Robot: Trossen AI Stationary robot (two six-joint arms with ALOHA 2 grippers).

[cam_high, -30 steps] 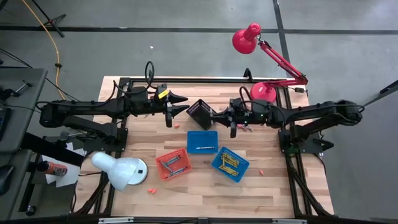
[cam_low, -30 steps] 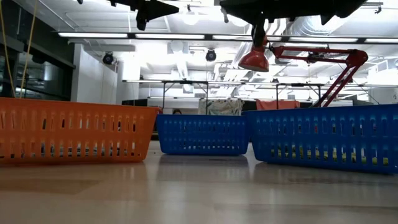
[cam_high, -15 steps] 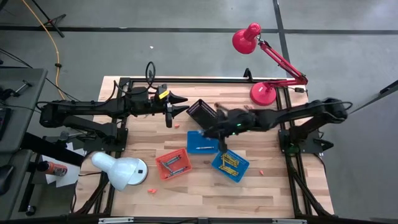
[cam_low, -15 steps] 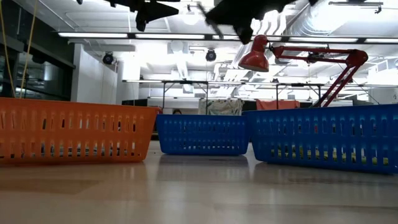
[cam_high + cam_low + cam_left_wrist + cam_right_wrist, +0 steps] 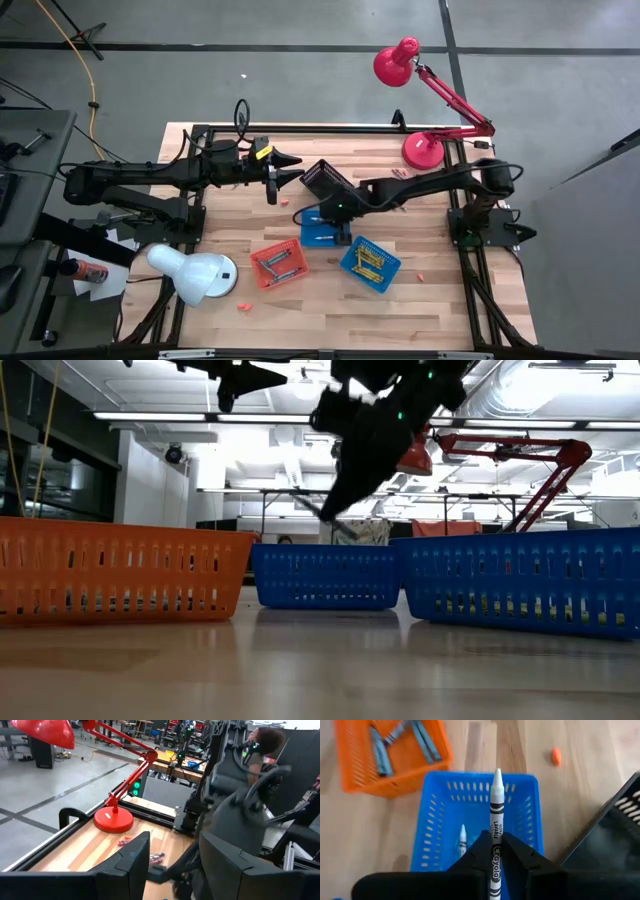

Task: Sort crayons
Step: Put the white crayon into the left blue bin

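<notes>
Right gripper hangs over the middle blue basket, its two dark fingers pinched on a white crayon that sticks out forward with its tip above the basket's far rim. On the wooden bench, seen from above, that arm reaches in from the right side with its gripper at the blue basket, beside a tilted black basket. Left gripper hovers high over the bench's back part, well apart from the baskets, its fingers spread and empty. An orange basket lies to the left of the blue one and holds grey crayons; a second blue basket to the right holds yellow crayons. One more white crayon lies inside the middle blue basket. A few loose crayons lie on the bench near the red lamp's base. A white lamp sits at the front left corner. Small orange bits lie on the boards near the front.
</notes>
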